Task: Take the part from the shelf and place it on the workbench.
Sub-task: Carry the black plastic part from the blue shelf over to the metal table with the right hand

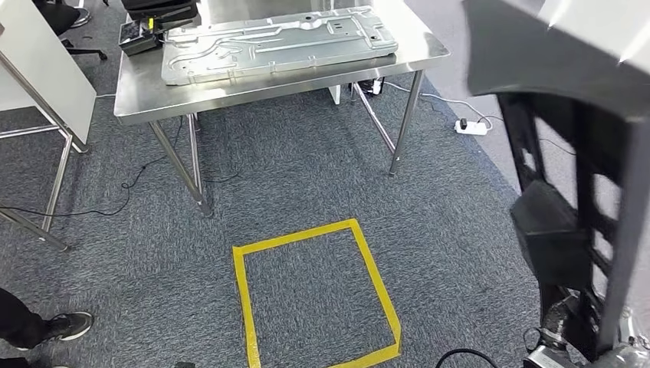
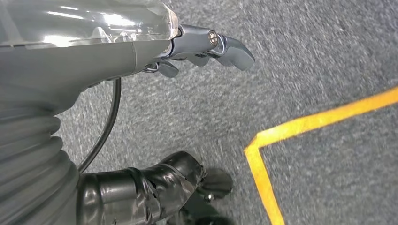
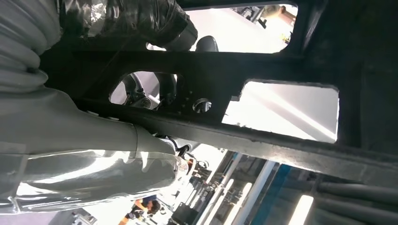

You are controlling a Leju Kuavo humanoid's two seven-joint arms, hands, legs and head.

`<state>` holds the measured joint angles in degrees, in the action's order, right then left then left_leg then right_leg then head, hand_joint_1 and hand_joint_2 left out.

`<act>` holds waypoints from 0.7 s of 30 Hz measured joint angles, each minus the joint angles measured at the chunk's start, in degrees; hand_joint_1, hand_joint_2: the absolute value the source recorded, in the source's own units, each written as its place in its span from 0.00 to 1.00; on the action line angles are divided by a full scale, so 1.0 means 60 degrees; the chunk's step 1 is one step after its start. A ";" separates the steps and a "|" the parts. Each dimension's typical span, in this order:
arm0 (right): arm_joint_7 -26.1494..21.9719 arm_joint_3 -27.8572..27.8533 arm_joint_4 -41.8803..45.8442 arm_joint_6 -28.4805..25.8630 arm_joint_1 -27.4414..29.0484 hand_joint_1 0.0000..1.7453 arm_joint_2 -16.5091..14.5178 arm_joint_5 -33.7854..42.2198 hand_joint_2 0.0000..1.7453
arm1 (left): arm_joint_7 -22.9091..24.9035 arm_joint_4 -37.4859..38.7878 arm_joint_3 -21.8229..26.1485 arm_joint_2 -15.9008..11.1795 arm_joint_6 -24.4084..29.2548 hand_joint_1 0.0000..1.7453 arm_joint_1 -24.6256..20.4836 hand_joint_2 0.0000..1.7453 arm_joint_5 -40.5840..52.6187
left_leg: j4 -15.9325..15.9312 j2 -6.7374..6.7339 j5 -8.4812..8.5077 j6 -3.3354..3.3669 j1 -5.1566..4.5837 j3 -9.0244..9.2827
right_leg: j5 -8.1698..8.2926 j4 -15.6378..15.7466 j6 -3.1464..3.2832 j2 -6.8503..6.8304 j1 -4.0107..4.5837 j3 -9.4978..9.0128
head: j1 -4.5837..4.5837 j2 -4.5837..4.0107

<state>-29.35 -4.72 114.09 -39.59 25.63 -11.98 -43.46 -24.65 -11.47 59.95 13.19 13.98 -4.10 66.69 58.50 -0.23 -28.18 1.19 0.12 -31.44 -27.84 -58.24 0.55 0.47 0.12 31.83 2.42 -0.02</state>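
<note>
At the far left of the head view a person's dark shoe (image 1: 67,325) stands on the grey carpet (image 1: 306,176). Further in, a steel desk (image 1: 153,96) carries a large embossed metal panel (image 1: 276,42) lying flat, with a black device (image 1: 138,37) at its back left corner. Below it, a square of yellow tape (image 1: 318,295) marks the floor, and a white power strip (image 1: 471,126) lies beyond the desk's right legs. In the left wrist view the left hand (image 2: 197,49) hangs released over the carpet, fingers loosely extended, grasping nothing. On the right, the black frame-like part (image 1: 571,230) with cut-out openings stands upright, well apart from the desk. The right hand (image 3: 141,91) grasps it, fingers showing through an opening in the frame
</note>
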 joint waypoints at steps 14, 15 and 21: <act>-0.0099 -0.0071 0.0097 -0.0047 0.0060 1.00 -0.0029 -0.0154 1.00 | 0.0169 0.0003 0.0007 0.0048 0.0310 0.00 -0.0028 1.00 0.0109 | -0.0232 -0.0001 0.0105 0.0117 0.0074 0.0088 | -0.0077 -0.0495 -0.0413 -0.0030 -0.0215 0.0247 | 0.0016 0.0002; -0.0103 -0.0071 0.0098 -0.0047 0.0060 1.00 -0.0028 -0.0156 1.00 | 0.0168 0.0003 0.0007 0.0049 0.0307 0.00 -0.0030 1.00 0.0109 | -0.0213 0.0007 0.0088 0.0066 0.0060 0.0080 | 0.0026 -0.0130 -0.0376 -0.0025 -0.0197 0.0083 | 0.0013 0.0001; -0.0113 -0.0077 0.0101 -0.0057 0.0076 1.00 -0.0034 -0.0184 1.00 | 0.0167 0.0002 0.0007 0.0052 0.0297 0.00 -0.0035 1.00 0.0102 | 0.0579 0.0018 -0.0463 -0.0231 0.0071 -0.0273 | 0.0098 0.0139 -0.0011 -0.0069 -0.0194 0.0009 | 0.0004 0.0001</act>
<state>-30.03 -5.18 114.70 -39.93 26.09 -12.18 -44.57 -23.65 -11.46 60.00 13.50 15.76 -4.32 67.30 61.98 -0.13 -30.96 -0.20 0.55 -33.08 -27.25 -57.41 0.48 0.06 -1.04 31.89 2.44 -0.01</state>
